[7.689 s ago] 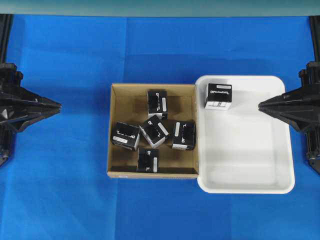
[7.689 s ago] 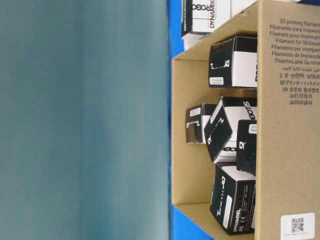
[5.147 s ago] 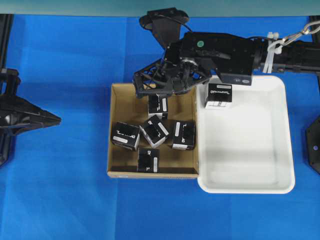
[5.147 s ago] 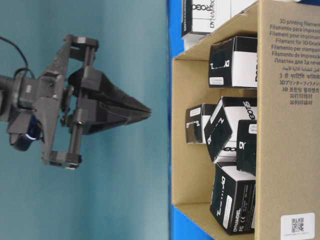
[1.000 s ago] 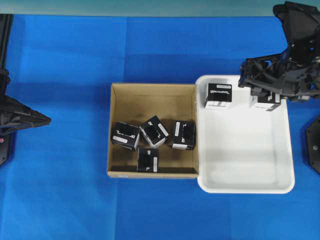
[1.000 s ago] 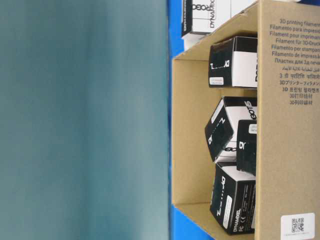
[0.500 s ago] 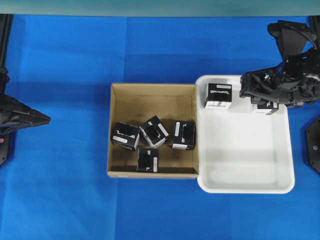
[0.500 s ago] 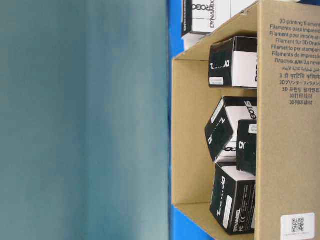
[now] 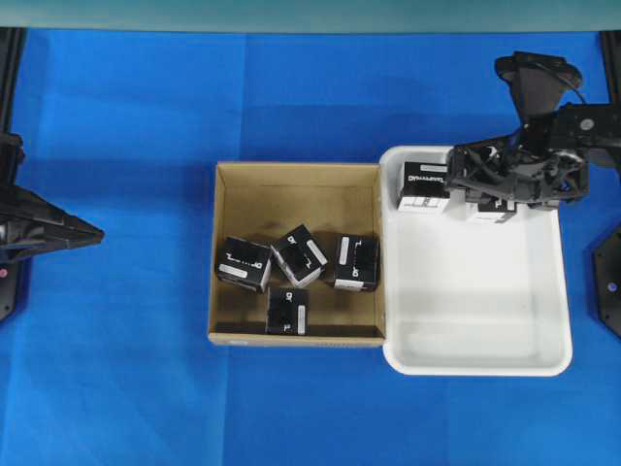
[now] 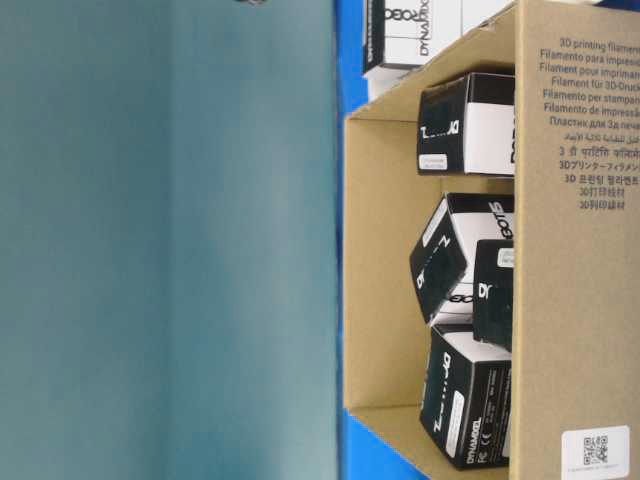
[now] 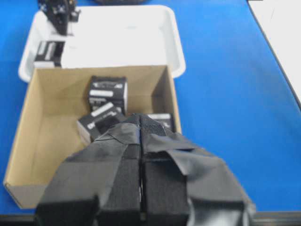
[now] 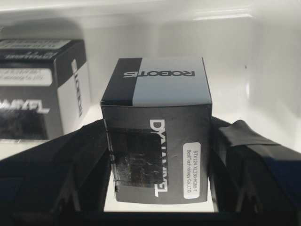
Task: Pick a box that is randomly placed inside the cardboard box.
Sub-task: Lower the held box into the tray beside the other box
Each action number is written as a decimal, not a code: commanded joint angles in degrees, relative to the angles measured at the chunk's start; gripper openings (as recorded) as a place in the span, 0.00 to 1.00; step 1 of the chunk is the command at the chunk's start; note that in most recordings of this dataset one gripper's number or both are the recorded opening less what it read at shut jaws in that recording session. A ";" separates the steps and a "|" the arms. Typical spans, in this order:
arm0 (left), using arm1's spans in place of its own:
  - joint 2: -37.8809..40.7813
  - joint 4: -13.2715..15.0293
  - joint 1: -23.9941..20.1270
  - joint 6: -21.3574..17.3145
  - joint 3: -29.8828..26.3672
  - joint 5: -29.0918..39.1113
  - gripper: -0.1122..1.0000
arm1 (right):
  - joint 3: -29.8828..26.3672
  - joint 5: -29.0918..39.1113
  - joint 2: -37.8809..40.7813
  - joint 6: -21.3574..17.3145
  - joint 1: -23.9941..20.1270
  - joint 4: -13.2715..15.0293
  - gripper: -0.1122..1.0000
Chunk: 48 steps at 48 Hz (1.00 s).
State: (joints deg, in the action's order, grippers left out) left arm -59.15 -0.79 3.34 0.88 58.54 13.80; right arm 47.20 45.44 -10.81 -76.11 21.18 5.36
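- Box (image 12: 157,136) sits between your right gripper's (image 9: 495,184) fingers (image 12: 244,155), clamped, over the white tray (image 9: 475,330) at two o'clock.
- Your left gripper (image 9: 92,233) rests closed, empty, at nine o'clock.
- Four boxes remain in the cardboard box (image 9: 291,184).

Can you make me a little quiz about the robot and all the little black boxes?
1. How many small black boxes lie inside the cardboard box?
2. True or false: the left gripper is holding a box.
3. The box between the right gripper's fingers is over: A) the blue table, B) the white tray, C) the cardboard box.

Key: 1. Four. 2. False, its fingers are pressed together with nothing between them. 3. B, beside another black box already in the tray.
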 commanded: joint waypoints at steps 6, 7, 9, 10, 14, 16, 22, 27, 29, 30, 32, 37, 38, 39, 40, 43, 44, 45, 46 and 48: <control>0.62 -0.09 0.09 0.00 -1.58 -0.62 0.04 | 0.09 -1.67 2.46 2.64 0.62 0.26 0.64; 0.62 -0.09 0.09 -0.09 -1.58 -0.53 0.04 | 0.00 -1.76 2.64 2.81 0.70 0.26 0.64; 0.70 -0.18 0.00 -0.09 -1.58 -0.62 0.04 | -0.18 -1.93 2.81 2.90 0.70 0.26 0.64; 0.79 -0.18 0.09 -0.09 -1.58 -0.53 0.04 | -0.18 -1.93 2.90 2.81 0.70 0.26 0.64; 0.79 -0.18 -0.09 -0.09 -1.58 -0.53 0.04 | -0.35 -2.20 3.16 2.81 0.79 0.26 0.64; 0.88 -0.18 -0.09 -0.09 -1.58 -0.53 0.04 | -0.26 -2.29 3.16 2.90 0.88 0.26 0.64; 0.88 -0.18 -0.18 0.09 -1.67 -0.62 0.04 | -0.18 -2.20 3.16 2.90 0.88 0.26 0.64; 0.88 -0.18 -0.26 0.00 -1.67 -0.88 0.04 | 0.00 -2.29 3.16 2.90 0.88 0.26 0.64; 0.88 -0.18 -0.26 0.00 -1.67 -0.88 0.04 | -0.09 -2.37 3.16 2.90 0.97 0.26 0.64; 0.97 -0.09 -0.26 0.00 -1.67 -0.88 0.04 | 0.00 -2.37 3.16 2.99 0.88 0.09 0.64; 0.97 -0.18 -0.26 -0.09 -1.67 -0.88 0.04 | -0.09 -2.37 3.16 3.08 0.88 -0.26 0.64; 0.88 -0.18 -0.44 0.00 -1.67 -0.88 0.04 | -0.09 -3.16 3.16 3.34 0.88 -0.70 0.64; 0.97 -0.18 -0.53 0.00 -1.67 -0.97 0.04 | -0.09 -3.60 3.16 3.34 0.97 -0.70 0.64; 0.97 -0.18 -0.62 0.00 -1.67 -0.97 0.04 | 0.00 -4.04 3.16 3.34 0.97 -0.70 0.64; 0.88 -0.09 -0.62 0.00 -1.67 -0.97 0.04 | 0.00 -4.57 3.16 3.34 0.97 -0.79 0.64; 0.88 -0.18 -0.79 0.35 -1.67 -0.97 0.04 | 0.00 -6.15 3.16 3.43 0.88 -0.53 0.68; 0.97 -0.18 -0.79 0.62 -1.67 -0.97 0.04 | 0.00 -6.42 3.16 3.43 0.88 -0.53 0.72; 0.88 -0.18 -0.79 0.88 -1.67 -0.97 0.04 | -0.09 -6.59 3.16 3.34 0.97 -0.53 0.78; 0.97 -0.09 -0.79 0.97 -1.67 -0.88 0.04 | -0.09 -6.68 3.16 3.25 0.88 -0.53 0.83; 0.97 -0.09 -0.79 0.97 -1.67 -0.79 0.04 | -0.18 -6.59 3.16 3.16 0.97 -0.44 0.90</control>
State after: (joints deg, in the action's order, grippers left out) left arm -58.71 -0.79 2.64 1.67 58.54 13.36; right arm 47.46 39.29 -7.82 -72.86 22.24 4.83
